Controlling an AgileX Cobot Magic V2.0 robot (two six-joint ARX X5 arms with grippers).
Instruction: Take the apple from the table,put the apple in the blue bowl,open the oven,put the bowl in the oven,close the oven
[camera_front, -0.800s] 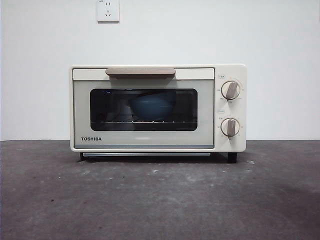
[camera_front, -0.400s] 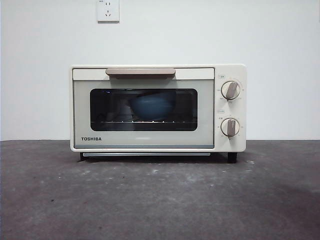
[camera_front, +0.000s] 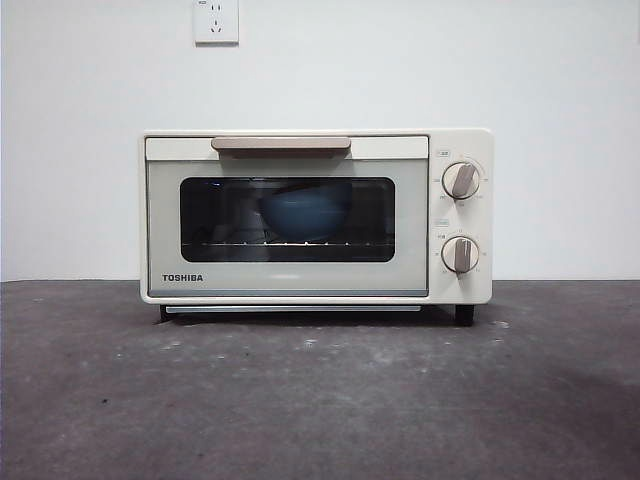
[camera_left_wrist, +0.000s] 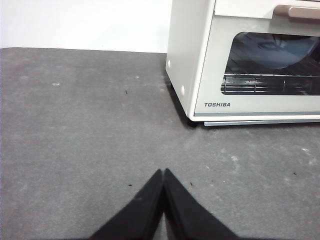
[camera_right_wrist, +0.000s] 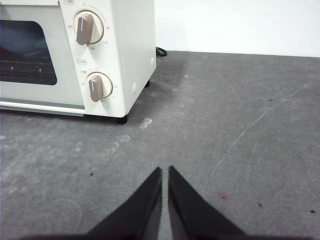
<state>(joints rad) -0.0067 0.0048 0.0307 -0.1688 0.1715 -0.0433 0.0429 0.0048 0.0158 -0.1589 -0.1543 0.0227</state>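
The cream-white oven (camera_front: 316, 215) stands on the dark grey table (camera_front: 320, 400) with its door closed. Through the dark glass window I see the blue bowl (camera_front: 305, 212) on the wire rack inside. The apple is hidden from view. In the left wrist view the oven (camera_left_wrist: 250, 60) stands off to one side, and my left gripper (camera_left_wrist: 163, 172) hangs shut over bare table. The right gripper (camera_right_wrist: 165, 170) is also shut above bare table, a short way from the oven's knob side (camera_right_wrist: 90, 60). Neither gripper shows in the front view.
A white wall with a power socket (camera_front: 216, 20) rises behind the oven. Two round knobs (camera_front: 461, 181) sit on the oven's right panel. A black cable (camera_right_wrist: 161, 51) lies behind the oven.
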